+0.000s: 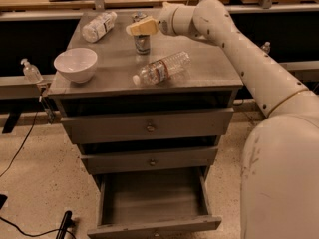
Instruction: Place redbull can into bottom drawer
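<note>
The redbull can [142, 44] stands upright on the grey cabinet top [209, 66], near the back middle. My gripper [141, 27] reaches in from the right and sits at the can's upper part, covering its top. The can rests on the cabinet top. The bottom drawer [154, 226] is pulled open at the foot of the cabinet, and its inside shows nothing in it. My white arm [239, 49] runs from the lower right up across the cabinet's right side.
A clear water bottle [162, 68] lies on its side just in front of the can. Another bottle [98, 26] lies at the back left. A white bowl [76, 63] stands at the left front. Two upper drawers [148, 127] with knobs are shut.
</note>
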`<state>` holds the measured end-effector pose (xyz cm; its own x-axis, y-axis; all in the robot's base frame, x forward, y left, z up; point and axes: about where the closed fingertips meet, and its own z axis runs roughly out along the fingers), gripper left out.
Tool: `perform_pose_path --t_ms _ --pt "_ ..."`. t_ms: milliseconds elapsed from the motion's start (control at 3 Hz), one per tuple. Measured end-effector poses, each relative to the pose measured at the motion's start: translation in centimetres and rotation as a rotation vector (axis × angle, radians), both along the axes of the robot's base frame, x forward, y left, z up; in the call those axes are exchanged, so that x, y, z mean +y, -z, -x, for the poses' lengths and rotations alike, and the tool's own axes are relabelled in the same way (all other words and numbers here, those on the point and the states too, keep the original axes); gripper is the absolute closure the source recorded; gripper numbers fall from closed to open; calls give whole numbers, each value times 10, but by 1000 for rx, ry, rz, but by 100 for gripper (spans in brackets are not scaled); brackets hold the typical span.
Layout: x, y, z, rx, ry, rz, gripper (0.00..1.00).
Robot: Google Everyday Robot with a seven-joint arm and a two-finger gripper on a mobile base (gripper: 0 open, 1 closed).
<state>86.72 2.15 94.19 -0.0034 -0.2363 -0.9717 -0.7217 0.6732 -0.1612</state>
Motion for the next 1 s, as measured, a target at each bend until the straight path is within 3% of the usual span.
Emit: perform_pose_path --t_ms 333,1000 --pt "5 12 -8 44 27 -21 10" --pt "38 15 -16 82 -52 -79 57"
